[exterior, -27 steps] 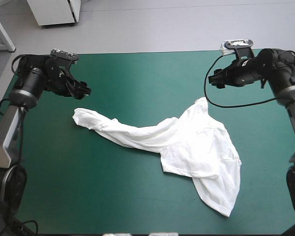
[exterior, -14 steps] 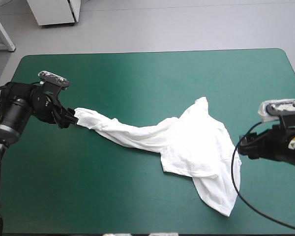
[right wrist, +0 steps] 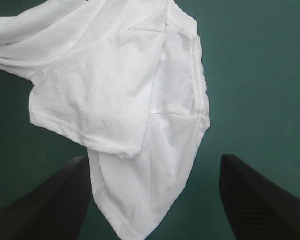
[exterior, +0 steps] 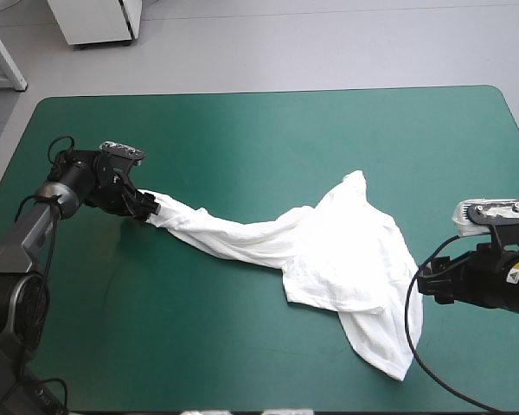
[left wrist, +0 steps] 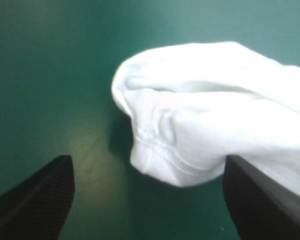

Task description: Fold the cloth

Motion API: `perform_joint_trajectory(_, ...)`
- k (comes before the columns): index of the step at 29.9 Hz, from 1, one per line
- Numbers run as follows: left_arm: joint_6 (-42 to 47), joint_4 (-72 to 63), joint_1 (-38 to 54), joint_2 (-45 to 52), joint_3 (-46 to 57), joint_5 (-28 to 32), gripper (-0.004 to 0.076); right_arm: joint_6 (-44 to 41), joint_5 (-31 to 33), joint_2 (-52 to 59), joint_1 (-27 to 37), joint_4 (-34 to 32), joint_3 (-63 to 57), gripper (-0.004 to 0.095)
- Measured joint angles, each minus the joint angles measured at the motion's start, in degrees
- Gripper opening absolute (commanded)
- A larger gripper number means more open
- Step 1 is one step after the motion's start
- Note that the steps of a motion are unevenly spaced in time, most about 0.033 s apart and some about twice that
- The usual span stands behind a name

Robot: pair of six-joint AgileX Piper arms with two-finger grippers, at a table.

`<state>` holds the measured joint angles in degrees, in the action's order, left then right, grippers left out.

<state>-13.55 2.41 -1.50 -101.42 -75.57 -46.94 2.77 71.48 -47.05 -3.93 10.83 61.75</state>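
T-shirt (exterior: 346,259): white, unfolded, and lying crumpled on the surface (exterior: 242,130), which has a teal-green cover. The bulk sits right of centre. One narrow, twisted stretch runs out toward the left side, and a pointed flap reaches toward the near edge. Its outline matches the earlier frames.

Left pincer (exterior: 149,207): low over the surface at the far-left tip of the T-shirt. Just before, it stood at the very end of that tip. It has since advanced along the cloth, so the tip end is now hidden under it in the high view. In the left wrist view the pincer (left wrist: 147,160) is spread, with the black fingers (left wrist: 40,200) standing well apart. The rounded, hemmed end of the T-shirt (left wrist: 215,125) lies between them, close against one finger. The cloth is not pinched.

Right pincer (exterior: 422,285): at the right-hand border of the T-shirt, near the right side of the surface. It has shifted slightly toward the near edge since just before. In the earliest frame both arms were up by the far part of the surface, apart from the cloth. In the right wrist view the pincer (right wrist: 154,157) is spread, with its fingers (right wrist: 50,205) wide apart. A pointed fold of the T-shirt (right wrist: 120,90) lies between and ahead of them, and nothing is gripped.
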Motion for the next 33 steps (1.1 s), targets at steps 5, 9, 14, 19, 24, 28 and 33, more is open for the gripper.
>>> perform_joint_trajectory(5, 0.00, -0.67, 0.48, -5.08, -5.13, 0.34, 0.0590, 0.00, 0.00, -0.37, 0.00, 1.43, -0.49, 0.0648)
perform_joint_trajectory(9, -1.64, -4.12, 0.48, -9.52, -11.08, -0.66, 0.0554, 0.00, 0.00, -0.83, 0.00, 1.77, -0.54, 0.0648)
perform_joint_trajectory(14, -2.68, -8.47, 0.48, -14.66, -16.41, -3.06, 0.0401, 0.00, 0.00, -0.95, 0.00, 1.97, -0.66, 0.0648)
perform_joint_trajectory(19, -3.60, -11.42, 0.48, -15.35, -17.15, -3.90, 0.0151, 0.05, 0.00, -0.95, 0.00, 3.14, -0.77, 0.0648)
perform_joint_trajectory(24, -4.54, -13.41, 0.43, -15.46, -17.15, -4.07, -0.0008, 0.45, -0.06, -0.97, 0.00, 3.47, -2.25, 0.0646)
perform_joint_trajectory(28, -5.86, -14.21, 0.43, -15.49, -17.57, -5.58, -0.0010, 1.16, -0.06, -1.01, 0.00, 3.66, -8.36, 0.0646)
perform_joint_trajectory(33, -5.98, -13.81, 0.48, -13.82, -17.64, -9.76, -0.0010, 2.13, -0.16, -1.01, 0.00, 3.66, -17.23, 0.0646)
